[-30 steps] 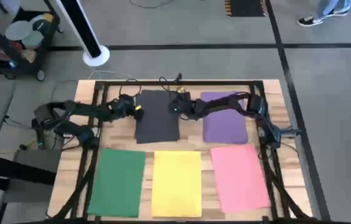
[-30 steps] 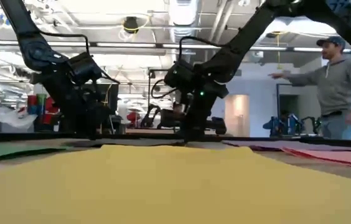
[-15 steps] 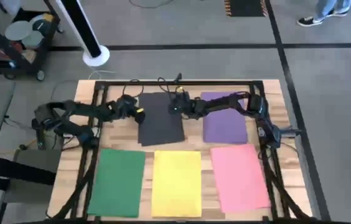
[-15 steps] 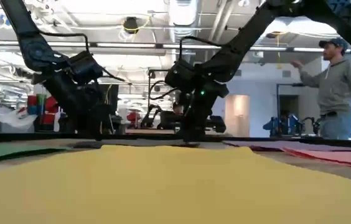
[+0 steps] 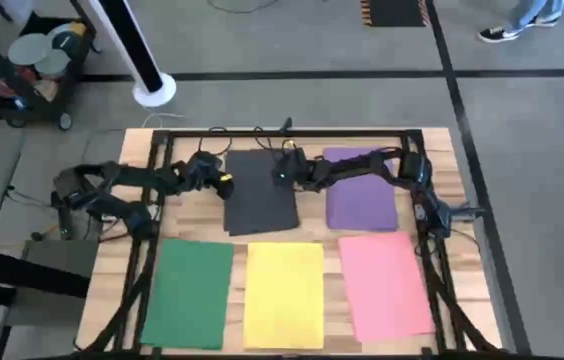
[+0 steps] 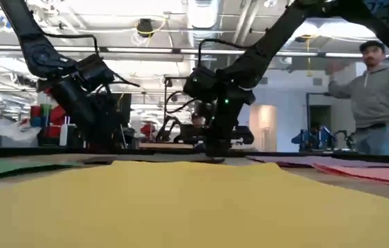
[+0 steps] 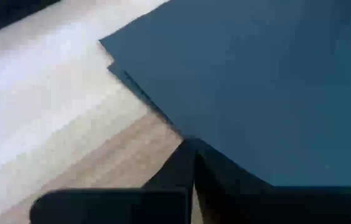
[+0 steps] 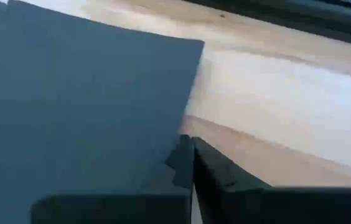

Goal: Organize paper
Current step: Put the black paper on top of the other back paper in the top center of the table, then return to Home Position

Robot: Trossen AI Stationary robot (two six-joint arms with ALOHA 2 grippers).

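You are looking down at a wooden tabletop (image 5: 187,215) standing on a grey floor (image 5: 522,150) crossed by dark tape lines. Beyond its far left corner stand a white round-based post (image 5: 142,60) and a dark cart (image 5: 27,60). Across the table, ceiling strip lights (image 6: 146,49) run overhead and a person (image 6: 377,96) stands at the right.

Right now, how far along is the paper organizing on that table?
Looks done so far: the green sheet, yellow sheet and pink sheet lie side by side along the near row, and the purple sheet sits behind the pink one. In hand: the left gripper and right gripper, both shut, press opposite edges of the dark grey sheet. Left: it sits slightly crooked and needs squaring above the yellow.
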